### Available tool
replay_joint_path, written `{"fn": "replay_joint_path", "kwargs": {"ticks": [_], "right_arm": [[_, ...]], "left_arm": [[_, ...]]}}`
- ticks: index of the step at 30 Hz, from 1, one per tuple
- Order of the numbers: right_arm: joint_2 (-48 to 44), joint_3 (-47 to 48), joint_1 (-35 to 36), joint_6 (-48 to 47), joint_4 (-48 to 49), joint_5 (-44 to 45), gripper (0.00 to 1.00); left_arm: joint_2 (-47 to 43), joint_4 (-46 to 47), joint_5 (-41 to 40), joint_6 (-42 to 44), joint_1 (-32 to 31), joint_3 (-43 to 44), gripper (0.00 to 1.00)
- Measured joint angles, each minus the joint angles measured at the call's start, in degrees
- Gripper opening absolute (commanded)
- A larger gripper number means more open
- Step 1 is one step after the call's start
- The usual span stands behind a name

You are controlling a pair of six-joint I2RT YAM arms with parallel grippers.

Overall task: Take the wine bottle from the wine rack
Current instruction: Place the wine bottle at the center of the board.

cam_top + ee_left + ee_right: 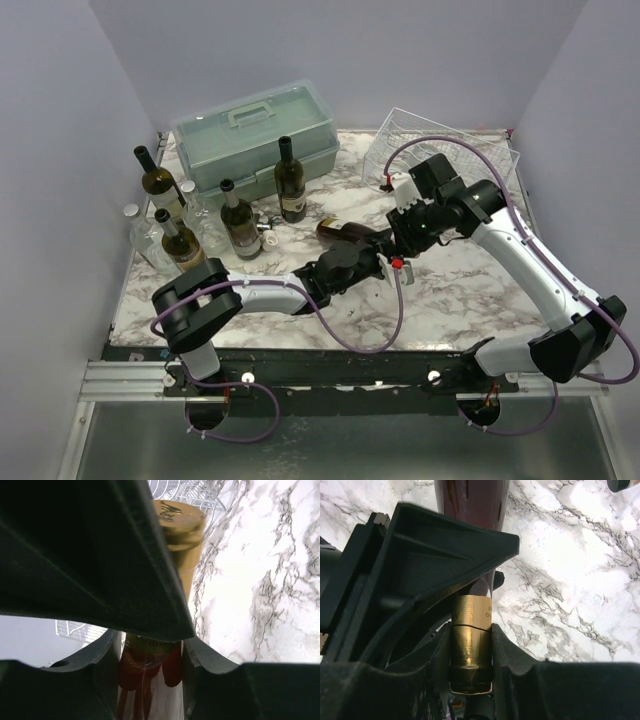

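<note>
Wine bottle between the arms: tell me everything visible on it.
Dark glass wine bottle, gold foil capsule on the neck, red wine showing through lower down. It lies roughly level over the marble table, clear of the wine rack. The right pincer is shut on the capsule; the left pincer clamps below it, by the red wine. Table contact: cannot tell.

The wine bottle (337, 230) is dark glass with gold foil over its neck and cap. It lies roughly level at the centre of the top view, neck pointing right, well outside the wine rack (445, 150). The rack is a white thin-wire grid basket at the upper right of the marbled tabletop (470, 290).
</note>
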Motion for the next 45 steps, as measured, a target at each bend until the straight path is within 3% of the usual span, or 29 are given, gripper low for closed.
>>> {"fn": "replay_joint_path", "kwargs": {"ticks": [3, 11, 14, 23, 33, 45], "right_arm": [[-0.1, 0.5, 0.0, -0.1, -0.3, -0.2, 0.12], [-1.0, 1.1, 0.0, -0.5, -0.2, -2.1, 0.69], [-1.8, 3.2, 0.0, -1.3, -0.1, -3.5, 0.78], [-2.6, 11.8, -0.1, -4.2, -0.1, -7.3, 0.81], [-2.6, 14.4, -4.8, -5.4, 2.2, -9.6, 0.84], [-5.4, -2.9, -9.6, -0.7, 22.3, -17.8, 0.84]], "left_arm": [[-0.1, 0.5, -0.1, -0.2, -0.1, 0.0, 0.00], [-1.6, 0.2, 0.0, -1.2, -0.1, -1.0, 0.00], [-2.4, 0.0, 0.3, -1.1, -0.2, -2.0, 0.00], [-5.4, -0.9, 0.4, -2.3, -0.2, -4.2, 0.00], [-12.1, -2.8, 0.3, -7.5, 0.2, -7.5, 0.00], [-23.1, -9.1, -3.0, -17.4, 0.3, -10.7, 0.00]]}}
